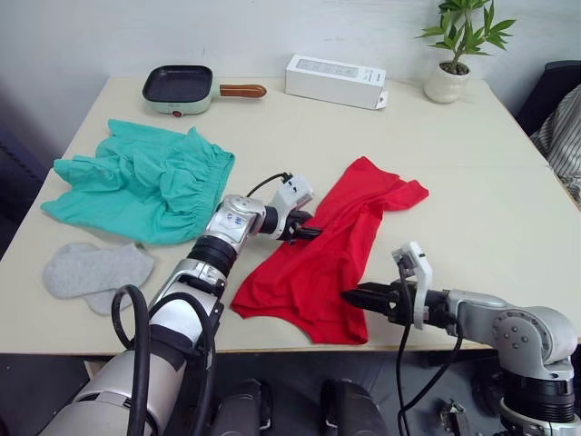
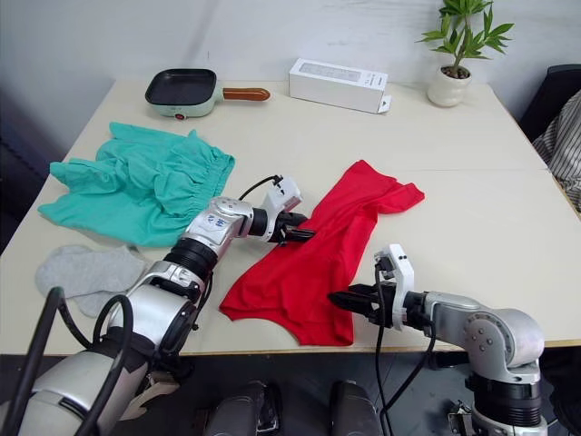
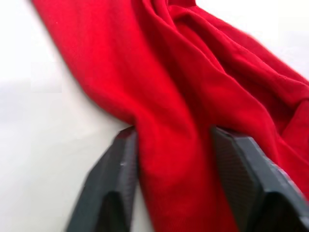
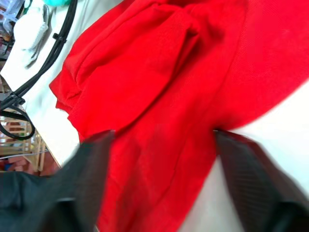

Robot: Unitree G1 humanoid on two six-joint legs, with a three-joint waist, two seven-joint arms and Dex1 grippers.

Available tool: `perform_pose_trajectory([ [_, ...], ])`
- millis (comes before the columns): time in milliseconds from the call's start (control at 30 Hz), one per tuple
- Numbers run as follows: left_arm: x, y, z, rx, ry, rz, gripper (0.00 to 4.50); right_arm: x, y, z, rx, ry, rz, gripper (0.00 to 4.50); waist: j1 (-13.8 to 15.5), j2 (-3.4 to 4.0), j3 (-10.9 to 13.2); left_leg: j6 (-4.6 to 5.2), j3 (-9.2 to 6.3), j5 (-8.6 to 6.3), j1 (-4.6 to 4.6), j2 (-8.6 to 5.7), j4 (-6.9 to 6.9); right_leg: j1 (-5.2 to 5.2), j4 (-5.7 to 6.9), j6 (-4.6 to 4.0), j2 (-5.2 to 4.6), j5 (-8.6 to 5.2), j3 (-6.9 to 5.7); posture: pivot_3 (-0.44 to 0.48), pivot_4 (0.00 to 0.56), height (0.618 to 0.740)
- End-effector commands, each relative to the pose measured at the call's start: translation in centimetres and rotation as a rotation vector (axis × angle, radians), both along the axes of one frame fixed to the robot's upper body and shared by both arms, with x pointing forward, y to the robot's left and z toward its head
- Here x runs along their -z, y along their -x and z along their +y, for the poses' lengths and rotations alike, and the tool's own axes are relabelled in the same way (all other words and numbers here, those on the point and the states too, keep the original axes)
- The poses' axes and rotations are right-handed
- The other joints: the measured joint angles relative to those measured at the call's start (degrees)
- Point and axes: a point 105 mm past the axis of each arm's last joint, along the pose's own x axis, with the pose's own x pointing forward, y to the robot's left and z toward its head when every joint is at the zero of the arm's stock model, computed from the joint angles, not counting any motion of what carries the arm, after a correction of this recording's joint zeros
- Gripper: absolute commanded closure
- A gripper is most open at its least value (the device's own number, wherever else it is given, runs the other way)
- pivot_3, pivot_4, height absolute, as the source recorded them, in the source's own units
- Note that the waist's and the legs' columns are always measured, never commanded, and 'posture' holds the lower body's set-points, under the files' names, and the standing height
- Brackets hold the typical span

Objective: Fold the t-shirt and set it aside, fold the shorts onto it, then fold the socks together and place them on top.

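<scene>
The red t-shirt [image 1: 329,256] lies crumpled in a long diagonal strip on the middle of the table. My left gripper [image 1: 307,231] sits at its left edge, open, with a fold of red cloth between the two fingers [image 3: 120,169]. At the shirt's near right corner my right gripper [image 1: 356,296] is open too, its fingers [image 4: 91,179] spread wide over the hem. The teal shorts [image 1: 141,182] lie bunched at the table's left. The grey socks [image 1: 91,270] rest flat near the front left edge.
A small frying pan [image 1: 180,86] and a white box [image 1: 334,80] stand along the far edge, and a potted plant [image 1: 447,80] is at the back right. Bare table [image 1: 490,200] stretches to the shirt's right. A striped cloth [image 1: 565,136] hangs beyond the right edge.
</scene>
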Motion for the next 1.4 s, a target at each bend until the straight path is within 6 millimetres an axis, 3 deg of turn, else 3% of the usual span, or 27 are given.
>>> perform_pose_trajectory([
  [33, 0.5, 0.3, -0.3, 0.007, -0.002, 0.007, 3.4, 0.9, 0.5, 0.8, -0.02, -0.02, 0.044, 2.79, -0.02, 0.0, 0.0, 0.0, 0.0, -0.01, -0.02, 0.0, 0.0, 0.0, 0.01, 0.0, 0.02, 0.0, -0.02, 0.0, 0.15, 0.74],
  [133, 0.5, 0.3, -0.1, -0.01, 0.015, 0.006, 4.42, 0.8, 0.0, 0.6, 0.01, -0.027, 0.023, 3.92, -0.01, 0.0, 0.0, 0.03, 0.02, -0.03, -0.04, -0.02, 0.0, 0.0, 0.01, 0.0, 0.02, 0.0, -0.02, 0.0, 0.15, 0.74],
  [200, 0.5, 0.3, 0.3, -0.025, 0.028, 0.007, 4.5, 0.6, -0.5, 0.5, 0.026, -0.028, 0.004, 4.46, -0.05, -0.03, -0.01, 0.05, 0.02, -0.03, -0.02, -0.02, 0.02, 0.05, 0.01, 0.01, 0.03, 0.0, -0.02, 0.0, 0.15, 0.74],
  [633, -1.4, 0.3, 4.4, -0.356, 0.257, -0.033, 4.5, -1.9, -4.7, -3.5, 0.066, 0.065, -0.13, 4.46, -0.24, 0.02, 0.02, 0.06, 0.03, -0.03, -0.03, -0.02, 0.04, 0.0, 0.01, 0.04, -0.03, 0.02, 0.08, 0.0, 0.15, 0.74],
  [933, -1.9, 1.4, 5.6, -0.529, 0.323, -0.064, 4.5, -2.3, -8.1, -4.5, 0.003, 0.145, -0.176, 4.46, 0.09, 0.02, 0.02, 0.1, 0.06, 0.01, -0.04, -0.07, 0.08, 0.09, 0.03, 0.08, 0.07, 0.04, -0.03, 0.0, 0.15, 0.74],
  [1167, -1.5, 1.8, 6.0, -0.476, 0.252, -0.106, 4.5, -2.9, -7.5, -4.0, -0.051, 0.093, -0.152, 4.46, 0.04, 0.03, 0.03, 0.1, 0.05, 0.01, -0.04, -0.08, 0.08, 0.12, 0.04, 0.08, 0.09, 0.05, -0.06, 0.0, 0.15, 0.74],
  [1267, -2.1, 2.4, 6.9, -0.45, 0.237, -0.101, 3.74, -4.7, -6.6, -4.2, -0.088, 0.03, -0.222, 3.65, 0.03, 0.04, 0.04, 0.08, 0.04, 0.01, -0.05, -0.05, 0.06, 0.12, 0.01, 0.08, 0.04, 0.05, -0.05, 0.0, 0.15, 0.74],
  [1400, -3.2, 4.1, 8.0, -0.337, 0.106, -0.195, 2.45, -5.8, -5.8, -6.8, -0.105, 0.153, -0.408, 2.24, 0.1, 0.07, 0.05, 0.03, 0.03, -0.02, -0.06, -0.05, 0.02, 0.12, -0.03, 0.08, 0.06, 0.04, -0.06, 0.0, 0.15, 0.74],
])
